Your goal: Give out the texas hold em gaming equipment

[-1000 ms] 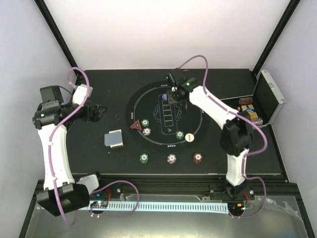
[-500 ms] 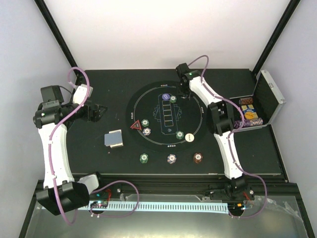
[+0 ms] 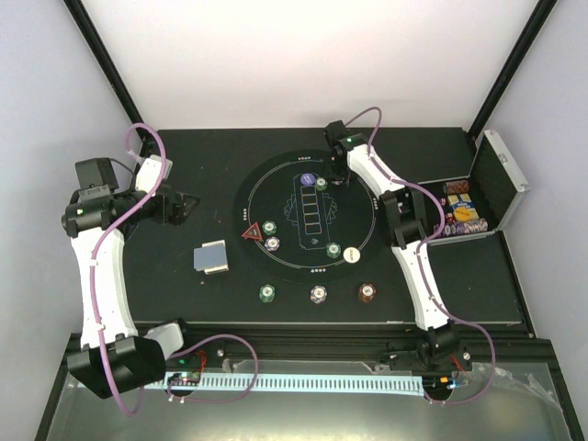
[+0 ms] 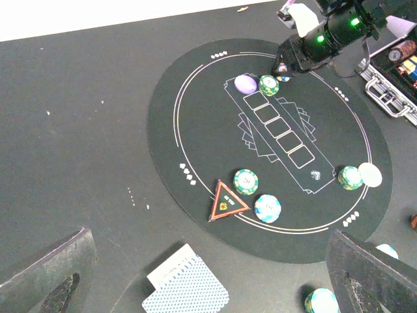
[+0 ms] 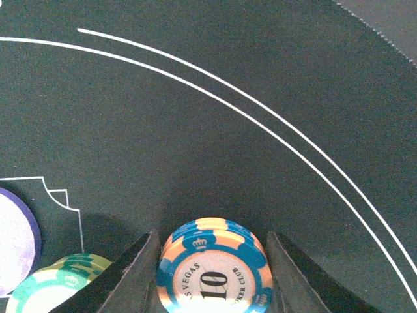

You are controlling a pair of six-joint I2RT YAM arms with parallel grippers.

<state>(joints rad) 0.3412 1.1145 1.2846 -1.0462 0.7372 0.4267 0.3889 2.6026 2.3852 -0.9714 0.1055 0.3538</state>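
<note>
— What sits on the big round black mat with white lines (image 4: 195,124)?
— At the far side, a plain purple disc (image 4: 245,83) just beside a green-and-white striped chip (image 4: 268,85). The right pincer (image 4: 284,70) hangs next to them, and a blue-and-orange striped chip (image 4: 285,79) is held between its fingers.
— Nearer?
— A red triangle marker (image 4: 225,202) with a second green chip (image 4: 245,182) and a pale blue chip (image 4: 268,208) close by. By the right rim, a third green chip (image 4: 350,177) sits beside a white round button (image 4: 370,175).
— Off the mat?
— Blue-backed playing cards (image 4: 186,290) lie on the dark counter (image 4: 65,130), between the wide-spread dark fingers (image 4: 49,277) of the left pincer (image 4: 207,277).
</note>
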